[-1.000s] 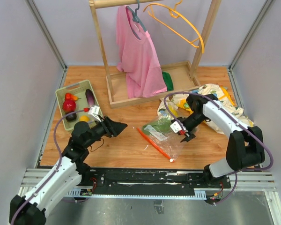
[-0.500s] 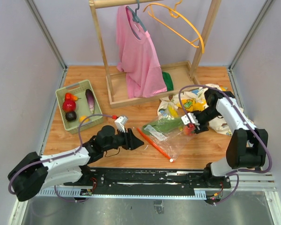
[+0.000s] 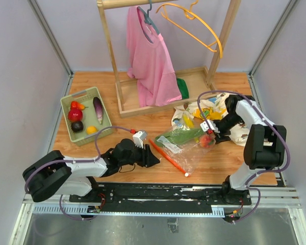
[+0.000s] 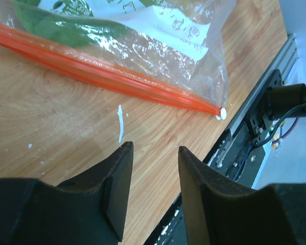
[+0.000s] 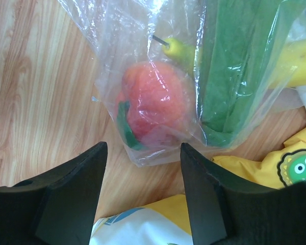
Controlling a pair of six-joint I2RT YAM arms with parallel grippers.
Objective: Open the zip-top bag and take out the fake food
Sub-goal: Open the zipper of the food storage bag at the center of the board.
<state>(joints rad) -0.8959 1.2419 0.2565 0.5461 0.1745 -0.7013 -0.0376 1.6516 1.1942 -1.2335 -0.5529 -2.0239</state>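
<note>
Though bag [image 5: 143,46] veils fake food [image 5: 155,104] | left tool [image 4: 154,149] parted, empty | right tool [image 5: 143,148] likewise

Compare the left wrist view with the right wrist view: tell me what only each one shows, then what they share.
Only the left wrist view shows the orange zipper strip and the metal rail at the edge of the table. Only the right wrist view shows the reddish fruit inside the plastic and the dinosaur-print cloth. Both show the clear bag, a green piece inside it, the wood, and the arm's own tips: the left fingers and the right fingers each stand apart, gripping nothing.
</note>
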